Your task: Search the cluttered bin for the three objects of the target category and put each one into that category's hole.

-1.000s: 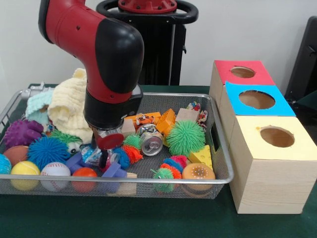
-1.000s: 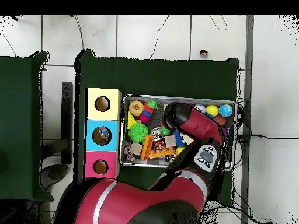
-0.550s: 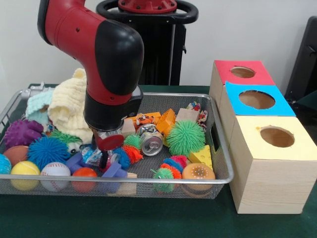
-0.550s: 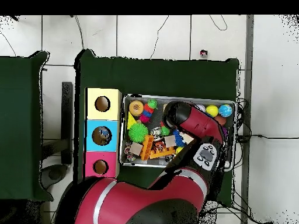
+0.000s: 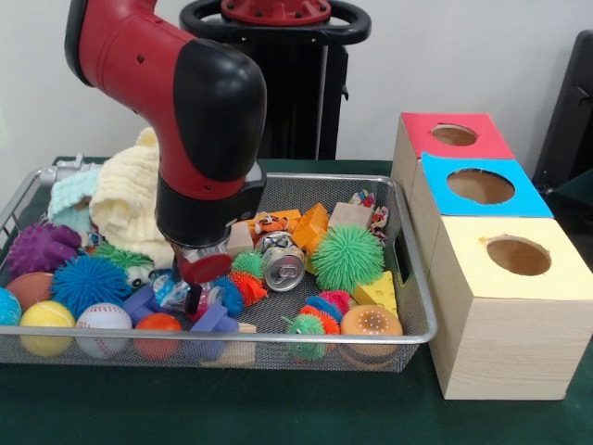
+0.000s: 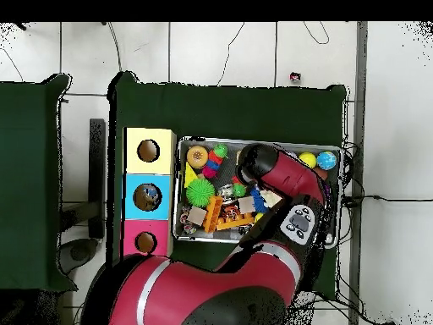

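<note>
Green-clothed table (image 5: 278, 413), gripper (image 5: 193, 298) half hidden among bin (image 5: 408, 278) clutter

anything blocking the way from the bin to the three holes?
Nothing visible. The red, blue and yellow holes are open on top of the boxes, beside the bin. A toy only has to be lifted over the bin's rim. The gripper is down among the toys.

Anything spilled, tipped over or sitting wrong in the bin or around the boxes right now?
Nothing on the table outside the wire bin. Inside, the drink can lies on its side among the toys, and knitted cloths are heaped in a far corner. The three boxes stand in line, their holes clear. The end effector is down in the clutter.
</note>
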Motion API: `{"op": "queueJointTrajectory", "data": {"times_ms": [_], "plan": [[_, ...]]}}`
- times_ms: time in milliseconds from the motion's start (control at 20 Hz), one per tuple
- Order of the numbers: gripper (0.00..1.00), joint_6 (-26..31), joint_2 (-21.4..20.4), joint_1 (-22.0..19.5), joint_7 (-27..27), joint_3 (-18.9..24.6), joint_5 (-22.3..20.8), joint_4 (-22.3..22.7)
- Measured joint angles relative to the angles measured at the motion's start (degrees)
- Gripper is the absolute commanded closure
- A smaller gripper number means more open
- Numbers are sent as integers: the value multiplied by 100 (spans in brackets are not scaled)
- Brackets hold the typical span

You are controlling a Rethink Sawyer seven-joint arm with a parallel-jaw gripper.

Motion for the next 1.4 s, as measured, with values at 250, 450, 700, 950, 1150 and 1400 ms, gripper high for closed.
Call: {"op": "queueJointTrajectory", "data": {"times_ms": [250, 450, 700, 950, 1150, 1400], "plan": [[100, 77, 38, 1, 1, -24, 13, -100], [100, 88, 99, 12, 1, -26, 15, -155], [100, 316, 124, 38, 1, -77, 13, -244], [100, 801, 138, 41, 1, -123, 12, -335], [100, 1125, 149, 42, 1, -199, 12, -378], [100, 1181, 171, 51, 1, -265, 12, -378]]}}
